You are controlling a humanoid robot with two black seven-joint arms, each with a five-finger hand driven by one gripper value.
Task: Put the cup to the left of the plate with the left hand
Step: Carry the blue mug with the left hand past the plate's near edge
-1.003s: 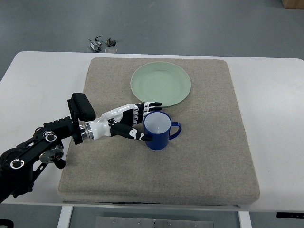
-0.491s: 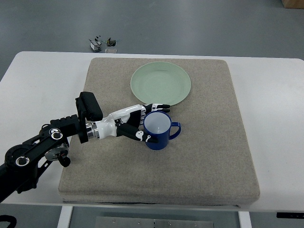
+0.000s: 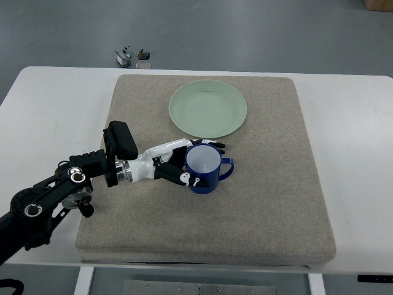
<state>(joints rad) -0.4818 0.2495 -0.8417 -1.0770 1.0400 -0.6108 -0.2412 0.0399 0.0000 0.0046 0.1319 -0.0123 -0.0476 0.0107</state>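
Below the plate (image 3: pixel 207 108), blue white-lined cup (image 3: pixel 204 169) upright.

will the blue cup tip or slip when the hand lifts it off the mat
The blue cup looks rigid and glossy, so probably somewhat slippery. It appears empty, so likely light. The left hand wraps its side opposite the handle, so it might tilt slightly handle-side.

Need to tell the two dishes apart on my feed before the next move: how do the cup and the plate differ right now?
The cup is dark blue with a white inside; the plate is pale green. The cup is tall, upright, with a handle pointing right; the plate is flat, wider, with no handle. The left hand wraps the cup's left side; nothing touches the plate. Both are round, look empty and sit on the grey mat, the cup nearer the robot.
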